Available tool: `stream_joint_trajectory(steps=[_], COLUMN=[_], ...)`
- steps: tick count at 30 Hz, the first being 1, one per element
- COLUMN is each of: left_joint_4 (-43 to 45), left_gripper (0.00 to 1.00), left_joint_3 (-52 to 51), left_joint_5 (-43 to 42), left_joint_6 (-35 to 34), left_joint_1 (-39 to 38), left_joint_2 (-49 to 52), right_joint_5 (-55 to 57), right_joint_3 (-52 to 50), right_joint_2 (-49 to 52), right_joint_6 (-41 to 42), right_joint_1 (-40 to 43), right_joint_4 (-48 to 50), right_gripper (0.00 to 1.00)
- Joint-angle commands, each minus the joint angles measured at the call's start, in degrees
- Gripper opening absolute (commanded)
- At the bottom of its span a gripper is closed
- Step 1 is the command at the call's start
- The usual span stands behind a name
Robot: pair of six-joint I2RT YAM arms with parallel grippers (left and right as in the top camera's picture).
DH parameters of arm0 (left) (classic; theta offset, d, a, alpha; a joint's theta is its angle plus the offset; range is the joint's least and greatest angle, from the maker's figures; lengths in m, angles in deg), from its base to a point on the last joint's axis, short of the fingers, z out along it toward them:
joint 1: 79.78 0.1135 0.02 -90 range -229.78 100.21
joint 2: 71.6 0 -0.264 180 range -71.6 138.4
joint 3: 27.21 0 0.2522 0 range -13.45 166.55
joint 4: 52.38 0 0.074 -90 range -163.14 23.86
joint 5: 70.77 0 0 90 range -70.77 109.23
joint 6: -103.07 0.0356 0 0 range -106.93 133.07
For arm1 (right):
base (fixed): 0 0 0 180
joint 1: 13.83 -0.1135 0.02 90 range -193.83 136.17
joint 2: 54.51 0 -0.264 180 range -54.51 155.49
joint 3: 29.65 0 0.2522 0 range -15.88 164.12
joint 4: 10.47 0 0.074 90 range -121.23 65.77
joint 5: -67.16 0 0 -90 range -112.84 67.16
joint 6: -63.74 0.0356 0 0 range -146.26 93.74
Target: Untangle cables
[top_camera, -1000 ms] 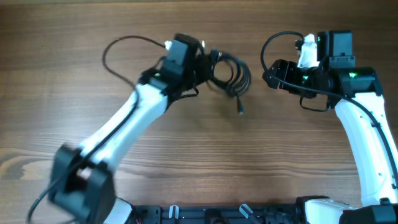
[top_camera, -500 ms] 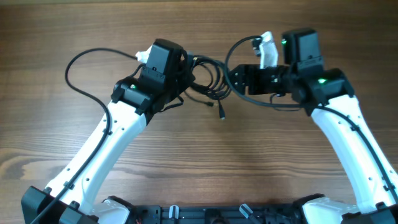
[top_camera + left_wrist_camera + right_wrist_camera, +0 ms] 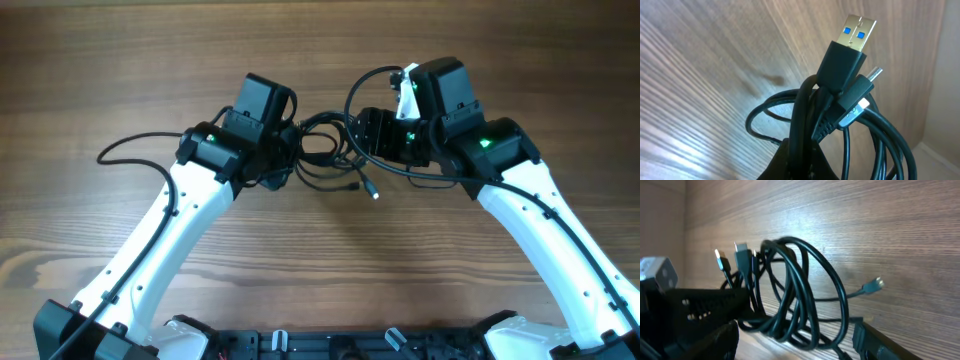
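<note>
Cables (image 3: 335, 150) sit bunched between our arms over the wooden table (image 3: 320, 270), we judge so that one side anchors while the other picks out a strand. Our left gripper (image 3: 290, 152) is clamped on the coil. Our right gripper (image 3: 362, 135) stands spread around its loops, grasping nothing. The cords are thin, glossy and black, and a flat gold-faced USB plug (image 3: 852, 32) sticks up.

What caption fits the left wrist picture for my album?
Left gripper pinching a bundle of black cables, USB plug poking up above the wooden table.
</note>
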Motion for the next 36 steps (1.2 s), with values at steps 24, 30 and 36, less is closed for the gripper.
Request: stream_joint_trajectory(steps=[24,30,36], left_joint_4=[-0.6,-0.6,-0.6], left_gripper=[0.04,0.04,0.04], left_joint_3=[0.5,0.5,0.5], left_joint_5=[-29.3,-28.7,-31.3], left_joint_6=[-21.4,-30.7,-31.5], left_joint_1=[10.7,12.1,12.3], left_joint_2=[8.6,8.6,8.6], right_joint_5=[-5.5,-7.2,-0.6], right_joint_3=[0.1,0.1,-0.4], right_joint_2=[0.0,0.0,1.4], right_joint_6=[-5.2,-10.5,-10.1], right_joint_1=[-0.8,-3.8,-5.9], right_joint_4=[3.4,6.4,6.6], right_gripper=[0.76,0.76,0.73])
